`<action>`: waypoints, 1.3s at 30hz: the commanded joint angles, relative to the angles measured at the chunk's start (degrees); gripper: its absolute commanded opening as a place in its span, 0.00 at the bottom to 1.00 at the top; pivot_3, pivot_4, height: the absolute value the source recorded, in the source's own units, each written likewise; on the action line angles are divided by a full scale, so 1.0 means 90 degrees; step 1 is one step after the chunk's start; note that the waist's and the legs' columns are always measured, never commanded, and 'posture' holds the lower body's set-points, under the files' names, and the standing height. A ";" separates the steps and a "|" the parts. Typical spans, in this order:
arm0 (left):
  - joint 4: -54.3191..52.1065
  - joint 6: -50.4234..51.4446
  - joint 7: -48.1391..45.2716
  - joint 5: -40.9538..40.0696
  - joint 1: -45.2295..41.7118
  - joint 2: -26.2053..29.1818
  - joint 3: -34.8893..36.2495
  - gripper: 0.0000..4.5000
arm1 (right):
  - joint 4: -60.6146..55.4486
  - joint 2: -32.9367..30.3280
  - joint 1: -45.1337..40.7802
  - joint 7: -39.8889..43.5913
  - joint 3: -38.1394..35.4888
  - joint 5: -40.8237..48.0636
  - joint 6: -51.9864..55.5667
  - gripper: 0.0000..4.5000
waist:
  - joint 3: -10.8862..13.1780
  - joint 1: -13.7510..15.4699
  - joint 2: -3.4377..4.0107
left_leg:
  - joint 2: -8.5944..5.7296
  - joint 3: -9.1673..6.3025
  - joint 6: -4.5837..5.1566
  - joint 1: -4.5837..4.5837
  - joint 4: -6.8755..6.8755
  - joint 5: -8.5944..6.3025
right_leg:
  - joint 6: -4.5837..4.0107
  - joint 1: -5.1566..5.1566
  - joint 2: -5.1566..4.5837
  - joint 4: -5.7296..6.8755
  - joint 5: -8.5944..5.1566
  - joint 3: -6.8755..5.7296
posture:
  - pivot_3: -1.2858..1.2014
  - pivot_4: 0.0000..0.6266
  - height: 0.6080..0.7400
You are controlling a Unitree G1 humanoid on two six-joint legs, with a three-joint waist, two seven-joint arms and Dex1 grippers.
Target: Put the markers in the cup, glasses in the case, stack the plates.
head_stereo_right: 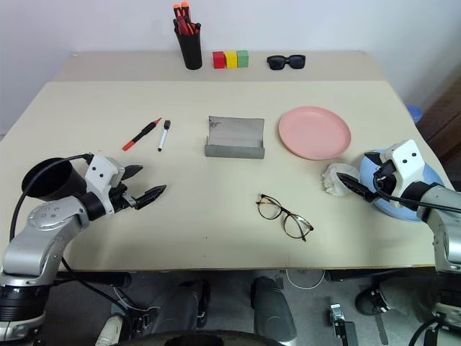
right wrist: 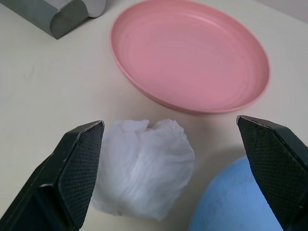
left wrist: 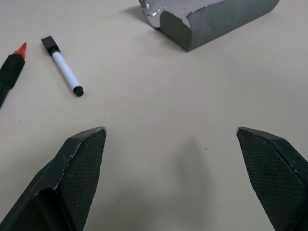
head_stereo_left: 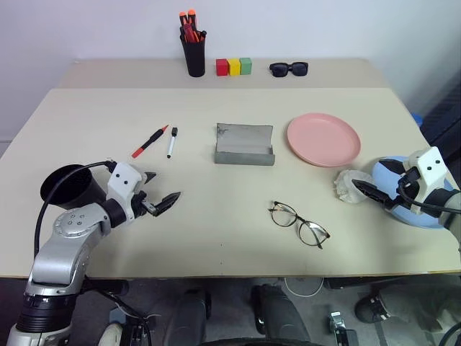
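From the head, a big tan table (head_stereo_left: 216, 209) holds everything. The left gripper (head_stereo_left: 160, 193) hangs over the table's near left part with its fingers spread wide, holding nothing. The black cup (head_stereo_left: 68, 186) stands just beside that arm. The red marker (head_stereo_left: 149, 142) and the white marker (head_stereo_left: 172, 142) lie side by side farther back. The grey case (head_stereo_left: 244, 145) sits open in the middle. The pink plate (head_stereo_left: 324, 138) lies to its right. The glasses (head_stereo_left: 298, 223) lie near the front edge. The right gripper (head_stereo_left: 382, 189) is wide open over the blue plate (head_stereo_left: 432, 209), next to a crumpled white tissue (head_stereo_left: 348, 186). At the back stand a pen holder (head_stereo_left: 194, 52), three coloured blocks (head_stereo_left: 234, 67) and sunglasses (head_stereo_left: 289, 69).

In the left wrist view, two black fingers (left wrist: 79, 166) stand far apart over bare table. The white marker lies ahead, with the case corner beyond.

In the right wrist view, the fingers (right wrist: 77, 166) stand wide around the tissue without touching it. The pink plate lies beyond, and the blue plate's edge is close by.
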 commanded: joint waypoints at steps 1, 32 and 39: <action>-0.0102 -0.0140 -0.0010 -0.0038 -0.0057 0.0076 0.0157 0.99 | -0.0270 -0.0102 0.0019 0.0012 -0.0137 0.0108 0.0034 1.00 | 0.0000 0.0000 0.0000 | 0.0000 0.0000 0.0000 0.0000 0.0000 0.0000 | 0.0000 0.0000 0.0000 0.0000 0.0000 0.0000 | 0.52 0.24 1.00; -0.0235 0.0222 0.0400 -0.0054 -0.0662 -0.0251 -0.0139 0.99 | -0.1379 0.0522 0.0042 -0.0506 0.0411 0.0277 0.0466 1.00 | -0.0001 0.0001 -0.0001 | -0.0001 -0.0002 0.0000 0.0001 0.0003 0.0000 | 0.0015 0.0002 0.0002 0.0004 0.0009 -0.0001 | 0.52 0.24 1.00; 0.1048 0.1448 0.2390 0.0524 -0.2395 -0.1390 -0.0220 0.99 | -0.2127 0.1095 -0.0711 -0.0783 0.1245 0.0443 0.0822 1.00 | -0.0001 0.0012 -0.0005 | -0.0007 -0.0009 0.0000 0.0003 0.0021 0.0001 | 0.0031 0.0011 0.0004 0.0010 0.0021 -0.0002 | 0.52 0.24 1.00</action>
